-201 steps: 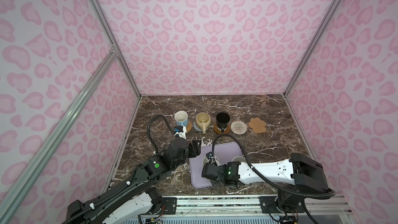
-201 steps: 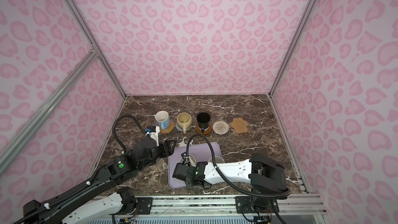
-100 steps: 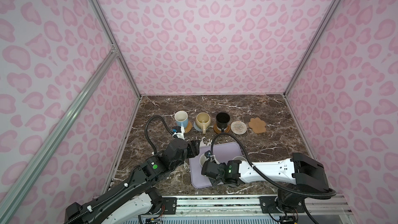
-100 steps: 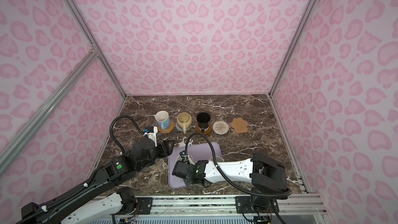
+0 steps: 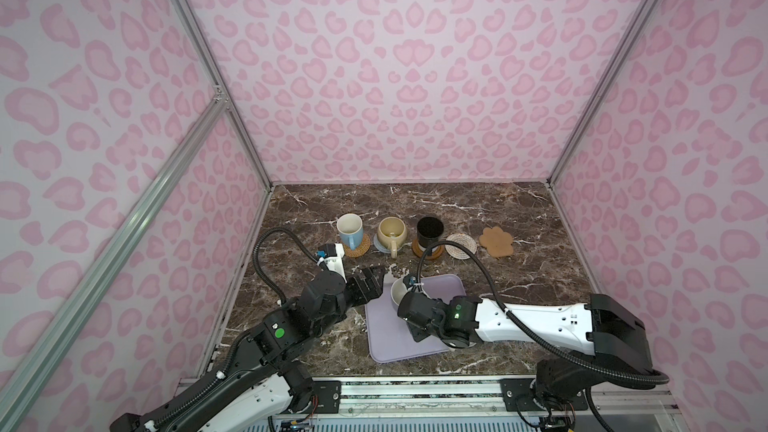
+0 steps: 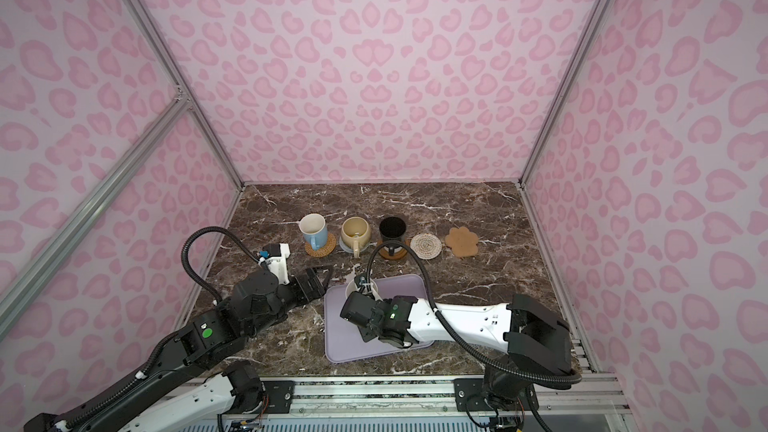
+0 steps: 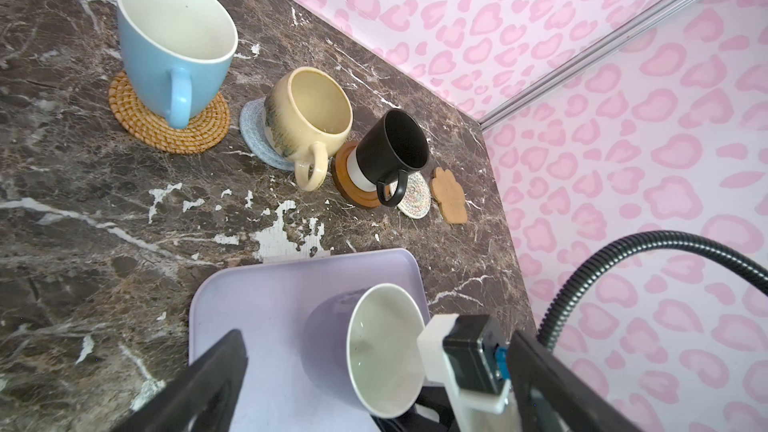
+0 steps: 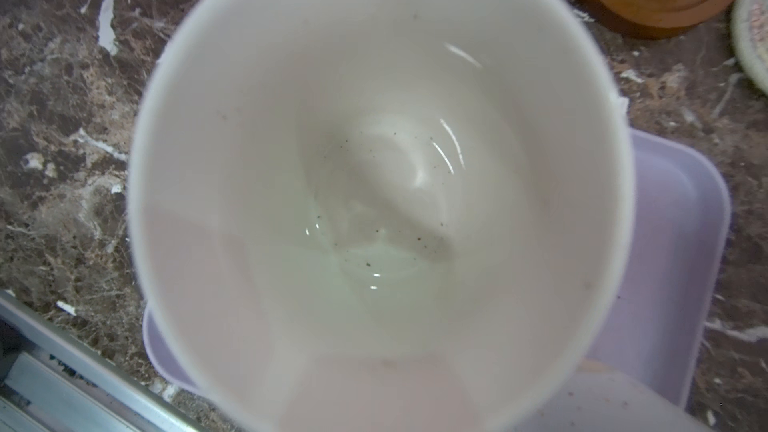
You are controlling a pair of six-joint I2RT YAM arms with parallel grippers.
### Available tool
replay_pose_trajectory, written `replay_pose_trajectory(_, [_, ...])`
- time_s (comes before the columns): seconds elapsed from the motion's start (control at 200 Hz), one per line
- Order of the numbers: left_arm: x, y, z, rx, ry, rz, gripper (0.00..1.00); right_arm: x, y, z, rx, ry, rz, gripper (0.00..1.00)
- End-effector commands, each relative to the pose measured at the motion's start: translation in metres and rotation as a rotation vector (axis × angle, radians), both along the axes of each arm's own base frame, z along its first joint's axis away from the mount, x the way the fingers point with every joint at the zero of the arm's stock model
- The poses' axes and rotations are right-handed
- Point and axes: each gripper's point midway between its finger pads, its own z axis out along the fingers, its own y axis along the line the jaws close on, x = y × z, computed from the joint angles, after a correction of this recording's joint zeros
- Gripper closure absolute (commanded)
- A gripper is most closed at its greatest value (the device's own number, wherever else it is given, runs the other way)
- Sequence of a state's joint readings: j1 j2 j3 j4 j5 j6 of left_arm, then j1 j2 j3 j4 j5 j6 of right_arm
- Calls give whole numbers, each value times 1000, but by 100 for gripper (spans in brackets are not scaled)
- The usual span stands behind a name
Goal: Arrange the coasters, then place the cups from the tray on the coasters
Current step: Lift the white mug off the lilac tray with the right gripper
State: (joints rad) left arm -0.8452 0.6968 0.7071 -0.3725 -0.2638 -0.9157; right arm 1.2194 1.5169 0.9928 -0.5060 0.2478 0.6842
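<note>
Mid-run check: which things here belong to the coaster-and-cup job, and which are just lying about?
Job:
- lavender mug, lifted and tilted over the tray
- blue mug, yellow mug, black mug
- orange coaster, grey coaster, wooden coaster, cream coaster, paw coaster

Not the job (only fixtures):
- marble table
- pink walls
- front rail

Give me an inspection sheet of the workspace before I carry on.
Surface: marble tabletop, white chipped patches near the tray.
Job's things: light blue mug on orange coaster; pale yellow mug on blue-grey coaster; black mug on brown coaster; cream coaster and flower coaster bare; lavender mug tilted over the tray.
Clutter: nothing seen.
Hands: left hand open, empty; right hand shut on lavender mug.
Cables: right cable and left cable arch above the tabletop.
Surroundings: pink patterned walls, aluminium frame.
</note>
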Motion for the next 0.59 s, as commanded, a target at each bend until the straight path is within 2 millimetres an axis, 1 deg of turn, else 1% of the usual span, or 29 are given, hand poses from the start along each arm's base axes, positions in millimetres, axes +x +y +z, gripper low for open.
replay_pose_trajectory(0.0, [0, 2, 5, -15, -10, 10, 3, 15, -2, 15, 16, -76, -19, 100])
replay_pose_trajectory(0.095, [1, -5, 13, -23, -29, -21, 3, 22, -5, 24, 20, -94, -26, 100])
replay_pose_trajectory(0.25, [5, -22, 19, -30, -35, -72, 3, 35, -14, 40, 31, -131, -41, 100])
replay_pose_trajectory(0.495, [18, -45, 29, -18, -42, -119, 3, 60, -38, 60, 62, -165, -103, 100])
replay_pose_trajectory(0.51, [18, -46, 32, -19, -45, -121, 3, 61, -40, 61, 66, -168, -106, 100])
replay_pose_trajectory(0.535, [20, -48, 30, -11, -41, -122, 3, 64, -42, 64, 72, -172, -112, 100])
replay_pose_trajectory(0.59, [23, -52, 35, -8, -49, -124, 3, 70, -49, 69, 87, -175, -128, 100])
